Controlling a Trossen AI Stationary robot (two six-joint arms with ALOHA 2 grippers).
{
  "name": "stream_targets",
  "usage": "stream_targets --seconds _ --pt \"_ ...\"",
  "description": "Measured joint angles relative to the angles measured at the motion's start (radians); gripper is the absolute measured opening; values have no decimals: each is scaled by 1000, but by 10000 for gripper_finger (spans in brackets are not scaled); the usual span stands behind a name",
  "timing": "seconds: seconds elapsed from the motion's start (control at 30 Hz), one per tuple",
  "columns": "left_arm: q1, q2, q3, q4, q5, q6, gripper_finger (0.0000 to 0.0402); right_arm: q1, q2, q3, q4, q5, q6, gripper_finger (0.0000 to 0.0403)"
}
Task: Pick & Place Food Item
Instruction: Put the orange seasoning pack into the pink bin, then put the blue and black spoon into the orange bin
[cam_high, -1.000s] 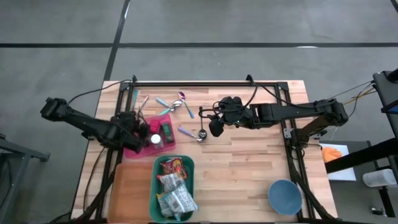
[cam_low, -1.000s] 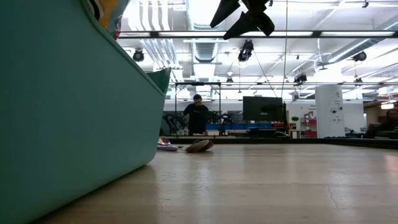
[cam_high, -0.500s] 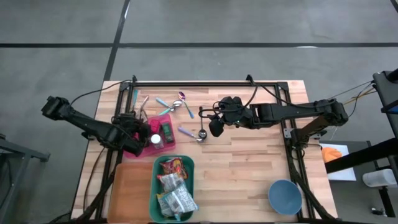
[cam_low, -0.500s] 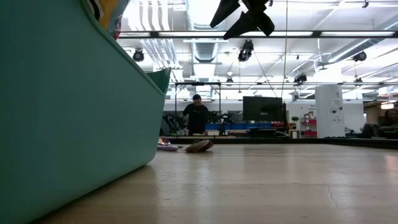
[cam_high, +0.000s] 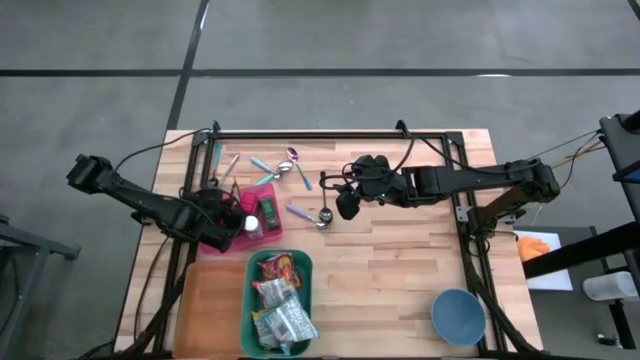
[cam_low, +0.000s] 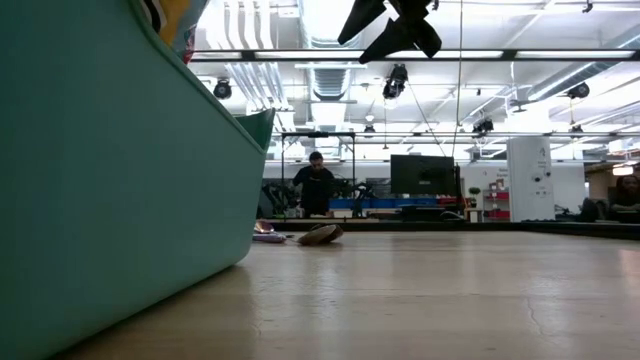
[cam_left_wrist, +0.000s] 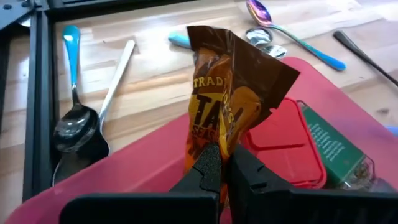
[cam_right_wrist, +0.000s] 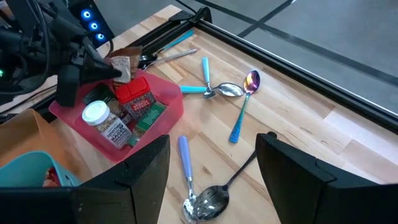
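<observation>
Pale wooden boards make up the table (cam_high: 400, 270), with a black frame along its far edge. At its left side the left gripper (cam_left_wrist: 225, 167) has its fingers shut tight on the bottom of a brown and orange snack packet (cam_left_wrist: 233, 102), which stands upright just over the red tray (cam_left_wrist: 143, 162). On the packet the letters "TRAD", a larger "TA" and a smaller "SEAS" can be read. Lying in the tray beside it are a red-capped jar, a container with a green label (cam_left_wrist: 323, 146) and, in the right wrist view, a white-capped shaker (cam_right_wrist: 106, 124). On the bare wood beyond the tray lie several spoons: one with a blue handle (cam_left_wrist: 71, 93), one with a pale handle (cam_left_wrist: 118, 65), and a shiny rainbow-coloured one (cam_right_wrist: 245, 102). Nearer the front edge stands a teal bin (cam_high: 280, 300) filled with more snack packets, next to an orange board (cam_high: 213, 305); a blue bowl (cam_high: 458, 316) sits at the front right corner. The right gripper (cam_high: 345, 205) hovers over the table's middle, fingers apart and empty.
</observation>
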Motion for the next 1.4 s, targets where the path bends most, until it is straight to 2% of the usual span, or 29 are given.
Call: stream_targets --seconds 0.2,0.33,0.57,0.73,0.9,1.07,1.4 --pt "0 0 -11 58 -5 6 3 0 -1 0 0 0 0 233" --pt "0 0 -11 60 -5 5 21 0 -1 0 0 0 0 233" --pt "1 0 -11 43 -13 -60 81 0 -1 0 1 0 0 233" --pt "1 0 -11 42 -23 -67 131 0 -1 0 1 0 0 233" --pt "1 -5 -8 40 -23 -67 164 0 -1 0 1 0 0 233" --pt "1 -33 21 10 -24 -64 178 0 -1 0 1 0 0 233" --pt "1 -103 114 -34 -27 -65 179 0 -1 0 2 0 0 233"
